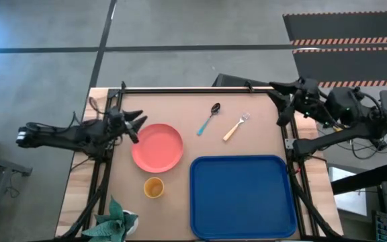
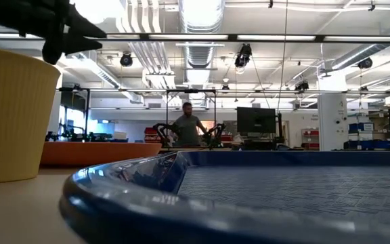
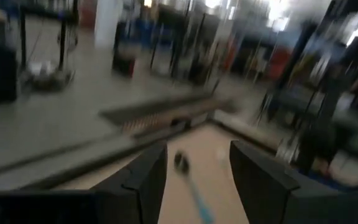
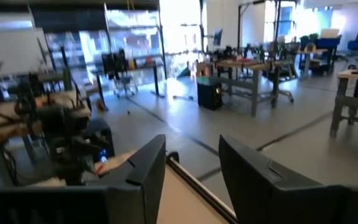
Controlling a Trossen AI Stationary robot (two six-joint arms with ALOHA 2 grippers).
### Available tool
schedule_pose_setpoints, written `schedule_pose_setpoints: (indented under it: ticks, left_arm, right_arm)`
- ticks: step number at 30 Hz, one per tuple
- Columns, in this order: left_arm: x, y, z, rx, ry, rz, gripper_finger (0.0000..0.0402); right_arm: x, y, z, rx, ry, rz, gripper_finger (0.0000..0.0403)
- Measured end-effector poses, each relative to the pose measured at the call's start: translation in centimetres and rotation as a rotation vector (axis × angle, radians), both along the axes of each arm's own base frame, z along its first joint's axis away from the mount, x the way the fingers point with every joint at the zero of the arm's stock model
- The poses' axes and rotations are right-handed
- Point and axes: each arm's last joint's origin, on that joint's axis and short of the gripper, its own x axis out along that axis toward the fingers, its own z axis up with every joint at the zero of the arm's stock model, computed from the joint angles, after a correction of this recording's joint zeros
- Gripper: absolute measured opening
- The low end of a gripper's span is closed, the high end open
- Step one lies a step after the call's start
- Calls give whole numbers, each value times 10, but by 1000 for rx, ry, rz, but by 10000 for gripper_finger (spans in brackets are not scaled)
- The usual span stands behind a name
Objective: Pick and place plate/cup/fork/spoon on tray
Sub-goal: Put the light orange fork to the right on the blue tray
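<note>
Four items pending: the plate (image 1: 157,147), the cup (image 1: 154,187), the fork (image 1: 235,126) and the spoon (image 1: 208,118) are all lying on the bare table (image 1: 180,101); none is sitting in the tray (image 1: 243,196).
Tray: it is resting empty at the table's near right, its left rim just beside the plate.
Plate and cup: the plate is sitting left of centre; the cup is standing just nearer than it, apart from it.
Cutlery: spoon and fork are lying side by side, close but apart, beyond the tray's far rim.
Left gripper (image 1: 138,124): it is hovering at the plate's far-left edge, released, fingers (image 3: 143,180) spread and grasping nothing.
Right gripper (image 1: 281,103): it is moving at the table's far right corner, released and empty.
Step in hand: judged to be the first pick, likely the plate.
Technique: the plate is lying flat, so one finger is probably needing to slip under the rim; approaching low at the edge is advisable.
Risk: a shallow pinch may be letting the plate slide toward the cup.
Background: a person (image 2: 187,125) is standing well beyond the table.
</note>
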Motion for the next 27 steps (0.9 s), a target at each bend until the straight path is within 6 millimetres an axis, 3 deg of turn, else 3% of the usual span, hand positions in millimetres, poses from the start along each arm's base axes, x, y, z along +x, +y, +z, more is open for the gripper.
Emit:
schedule_pose_setpoints:
  ticks: [6,11,15,23,27]
  left_arm:
    - [14,0,29,0,364,12,160]
    - [29,1,36,-89,625,17,160]
    - [49,5,25,-151,761,-7,160]
    - [75,35,-3,-342,900,4,160]
    - [83,52,-11,-381,922,-36,160]
  right_arm:
    - [22,2,8,-8,81,0,144]
    - [42,5,-1,-4,132,20,144]
    - [61,9,-14,38,186,100,144]
    - [83,14,-12,56,169,204,144]
    - [80,16,-3,65,125,278,144]
